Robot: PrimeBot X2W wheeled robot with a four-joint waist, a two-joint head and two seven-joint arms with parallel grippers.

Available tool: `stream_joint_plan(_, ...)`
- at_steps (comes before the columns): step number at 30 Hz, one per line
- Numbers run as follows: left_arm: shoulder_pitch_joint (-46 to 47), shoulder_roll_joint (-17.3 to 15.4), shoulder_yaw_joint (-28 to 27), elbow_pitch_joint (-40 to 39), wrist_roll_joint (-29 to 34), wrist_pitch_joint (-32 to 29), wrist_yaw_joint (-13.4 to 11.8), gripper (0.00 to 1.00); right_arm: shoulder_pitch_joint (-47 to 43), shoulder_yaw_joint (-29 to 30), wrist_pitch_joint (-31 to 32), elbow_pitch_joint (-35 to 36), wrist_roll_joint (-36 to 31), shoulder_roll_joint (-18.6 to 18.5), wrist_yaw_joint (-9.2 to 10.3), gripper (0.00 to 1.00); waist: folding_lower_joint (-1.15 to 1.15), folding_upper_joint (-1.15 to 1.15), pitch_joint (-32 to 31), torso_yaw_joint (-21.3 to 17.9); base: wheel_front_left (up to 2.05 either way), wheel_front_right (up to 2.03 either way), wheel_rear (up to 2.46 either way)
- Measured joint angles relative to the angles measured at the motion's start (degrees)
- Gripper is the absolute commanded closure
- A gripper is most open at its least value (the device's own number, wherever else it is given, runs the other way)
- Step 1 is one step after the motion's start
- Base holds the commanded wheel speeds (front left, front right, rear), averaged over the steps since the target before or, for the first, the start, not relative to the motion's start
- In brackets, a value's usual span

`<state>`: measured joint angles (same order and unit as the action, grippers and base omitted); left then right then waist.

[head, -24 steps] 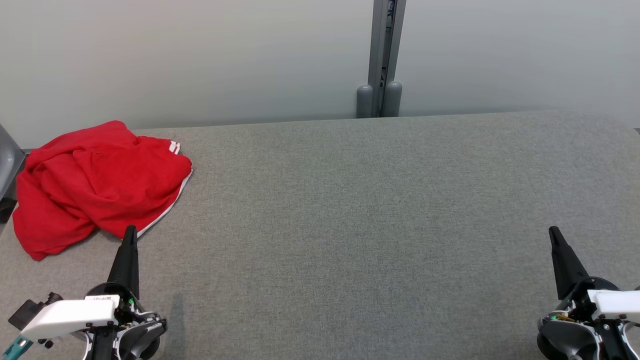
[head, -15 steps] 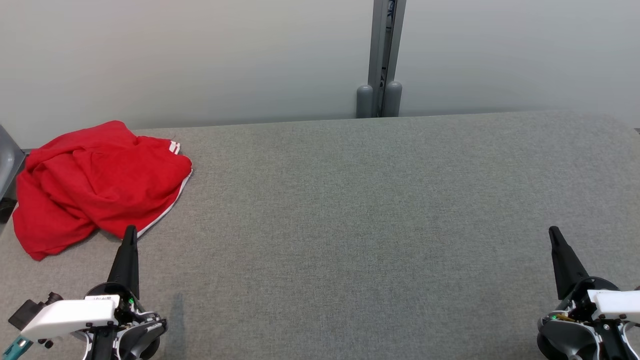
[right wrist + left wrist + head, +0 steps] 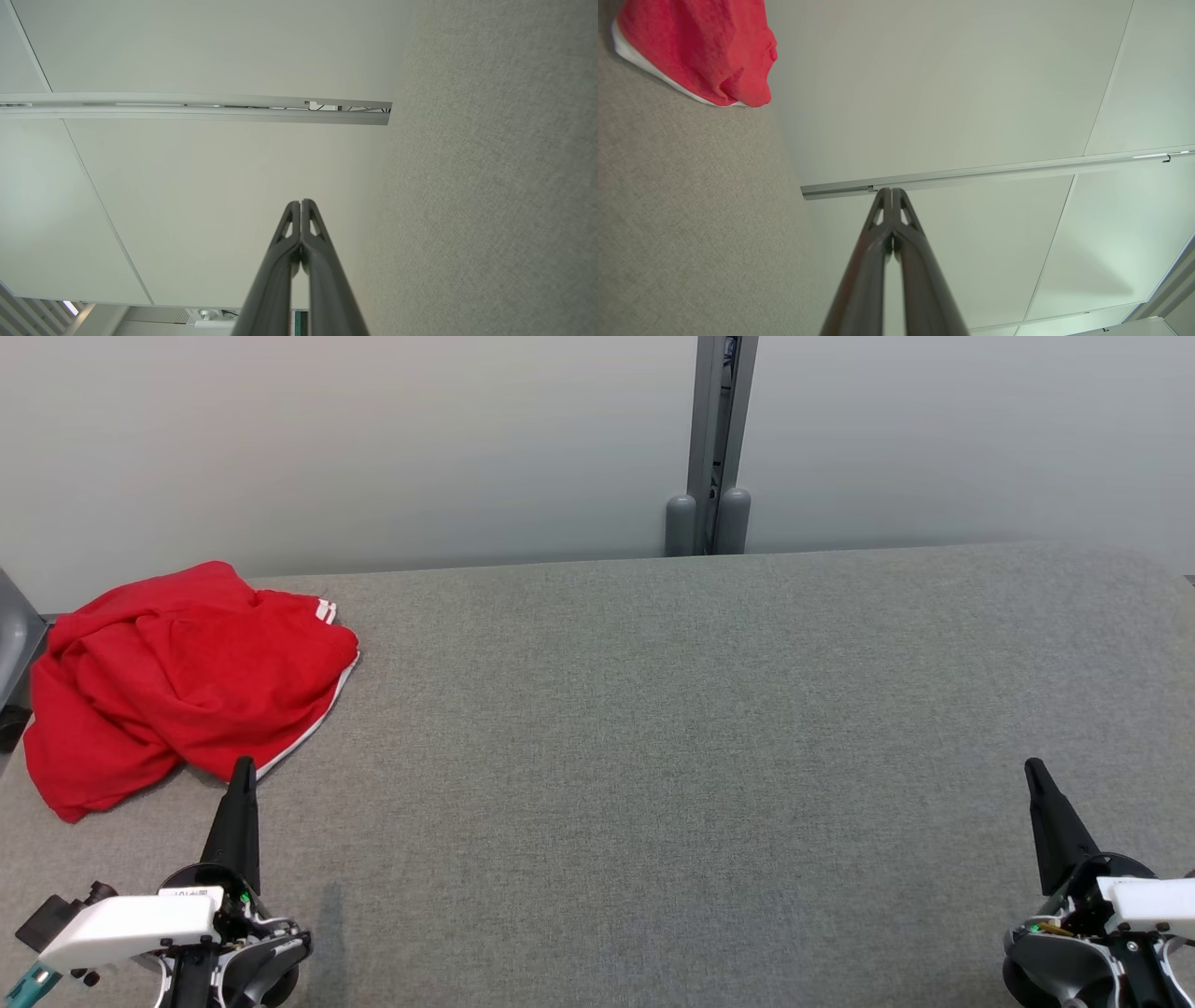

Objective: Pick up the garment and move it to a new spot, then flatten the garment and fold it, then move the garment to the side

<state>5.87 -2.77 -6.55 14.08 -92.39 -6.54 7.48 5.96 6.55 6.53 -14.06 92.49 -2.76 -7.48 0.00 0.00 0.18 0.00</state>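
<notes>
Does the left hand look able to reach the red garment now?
Probably yes: the left hand, shut, sits close to the red garment, nothing between; it must open first.

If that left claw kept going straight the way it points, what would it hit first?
Probably the pale wall: the left gripper aims at it in its wrist view, with the red garment off to one side. Depth is unclear, so it might graze the garment.

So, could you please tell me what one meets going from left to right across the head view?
Red garment → grey upright post → right end effector. The left end effector shares the garment's stretch sideways, so I leave it out.
</notes>
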Motion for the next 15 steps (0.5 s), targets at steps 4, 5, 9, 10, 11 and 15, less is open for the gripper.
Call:
stream_joint_plan(4,0.0,0.0,0.0,0.0,0.0,0.0,0.0,1.0,0.0,0.0,0.0,0.0,0.0,0.0,0.0,1.0,0.0,0.0,0.0,0.0,0.0,0.0,0.0)
stream_joint_plan(5,0.0,0.0,0.0,0.0,0.0,0.0,0.0,1.0,0.0,0.0,0.0,0.0,0.0,0.0,0.0,1.0,0.0,0.0,0.0,0.0,0.0,0.0,0.0)
stream_joint_plan(9,0.0,0.0,0.0,0.0,0.0,0.0,0.0,1.0,0.0,0.0,0.0,0.0,0.0,0.0,0.0,1.0,0.0,0.0,0.0,0.0,0.0,0.0,0.0)
stream_joint_plan(10,0.0,0.0,0.0,0.0,0.0,0.0,0.0,1.0,0.0,0.0,0.0,0.0,0.0,0.0,0.0,1.0,0.0,0.0,0.0,0.0,0.0,0.0,0.0)
stream_joint_plan(11,0.0,0.0,0.0,0.0,0.0,0.0,0.0,1.0,0.0,0.0,0.0,0.0,0.0,0.0,0.0,1.0,0.0,0.0,0.0,0.0,0.0,0.0,0.0)
stream_joint_plan(15,0.0,0.0,0.0,0.0,0.0,0.0,0.0,1.0,0.0,0.0,0.0,0.0,0.0,0.0,0.0,1.0,0.0,0.0,0.0,0.0,0.0,0.0,0.0)
